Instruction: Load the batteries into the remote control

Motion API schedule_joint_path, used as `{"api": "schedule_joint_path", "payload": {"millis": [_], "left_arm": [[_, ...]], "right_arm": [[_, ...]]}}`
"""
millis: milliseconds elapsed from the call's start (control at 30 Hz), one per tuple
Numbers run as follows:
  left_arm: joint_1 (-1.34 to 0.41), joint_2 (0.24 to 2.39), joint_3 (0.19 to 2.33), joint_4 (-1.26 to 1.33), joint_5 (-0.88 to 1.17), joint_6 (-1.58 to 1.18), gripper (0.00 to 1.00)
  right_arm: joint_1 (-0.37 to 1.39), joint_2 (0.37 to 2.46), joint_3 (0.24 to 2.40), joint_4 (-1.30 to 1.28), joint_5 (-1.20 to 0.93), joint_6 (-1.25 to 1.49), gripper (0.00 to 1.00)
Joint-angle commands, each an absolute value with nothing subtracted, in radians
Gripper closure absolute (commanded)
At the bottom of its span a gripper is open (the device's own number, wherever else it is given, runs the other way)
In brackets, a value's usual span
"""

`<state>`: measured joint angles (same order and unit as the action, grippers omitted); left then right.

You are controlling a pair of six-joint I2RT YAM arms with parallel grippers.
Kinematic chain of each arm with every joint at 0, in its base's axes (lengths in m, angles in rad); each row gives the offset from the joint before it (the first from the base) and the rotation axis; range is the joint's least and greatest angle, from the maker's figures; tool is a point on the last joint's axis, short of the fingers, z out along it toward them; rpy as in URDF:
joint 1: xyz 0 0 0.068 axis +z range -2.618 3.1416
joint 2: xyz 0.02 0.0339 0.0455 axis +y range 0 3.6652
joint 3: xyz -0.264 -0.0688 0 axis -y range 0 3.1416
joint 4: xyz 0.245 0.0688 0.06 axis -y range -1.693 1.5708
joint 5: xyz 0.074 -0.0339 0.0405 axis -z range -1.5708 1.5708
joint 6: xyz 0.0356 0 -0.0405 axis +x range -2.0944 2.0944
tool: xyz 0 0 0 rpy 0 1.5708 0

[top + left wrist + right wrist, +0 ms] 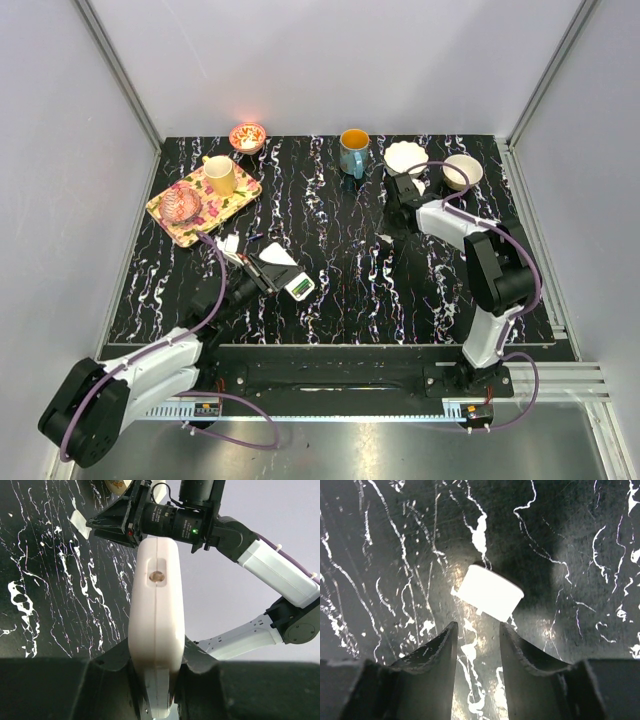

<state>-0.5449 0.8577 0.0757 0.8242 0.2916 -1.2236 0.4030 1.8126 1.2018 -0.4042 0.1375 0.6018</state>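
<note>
My left gripper (278, 277) is shut on the white remote control (300, 287), held just above the table left of centre. In the top view its open compartment faces up and shows a greenish battery (299, 289); a reddish one cannot be made out. In the left wrist view the remote (156, 605) stands edge-on between the fingers of the left gripper (156, 667). My right gripper (477, 630) is open and points down at the table. A small white flat cover piece (490, 599) lies just beyond its fingertips. It also shows in the top view (385, 239), below the right gripper (393, 222).
A flowered tray (236, 201) with a cream cup (220, 175) and a pink glass bowl (181, 203) stands at the back left. A small red bowl (247, 136), a blue mug (353, 151) and two white bowls (405, 157) (462, 171) line the back edge.
</note>
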Motion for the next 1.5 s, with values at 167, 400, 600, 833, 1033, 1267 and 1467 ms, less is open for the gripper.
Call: {"api": "schedule_joint_path", "payload": {"millis": [167,400,600,833,1033,1267,1467], "left_arm": [[-0.54,0.894,0.109,0.9,0.299,-1.2,1.0],[-0.541,0.965,0.12,0.951,0.319,-1.209,1.0],[-0.54,0.986,0.129,0.957,0.324,-1.207,1.0],[-0.541,1.002,0.138,0.96,0.328,-1.204,1.0],[-0.54,1.017,0.14,0.969,0.331,-1.204,1.0],[-0.541,1.075,0.126,1.051,0.348,-1.233,1.0],[-0.541,1.066,0.107,1.065,0.345,-1.244,1.0]], "right_arm": [[0.365,1.838,1.223,-0.284,0.138,0.58,0.55],[0.356,1.861,1.224,-0.256,0.107,0.514,0.42],[0.354,1.878,1.223,-0.227,0.075,0.499,0.38],[0.342,1.907,1.224,-0.224,0.097,0.508,0.36],[0.342,1.881,1.186,-0.193,0.075,0.512,0.33],[0.342,1.91,1.161,-0.201,0.052,0.52,0.33],[0.342,1.942,1.154,-0.201,0.048,0.52,0.35]]}}
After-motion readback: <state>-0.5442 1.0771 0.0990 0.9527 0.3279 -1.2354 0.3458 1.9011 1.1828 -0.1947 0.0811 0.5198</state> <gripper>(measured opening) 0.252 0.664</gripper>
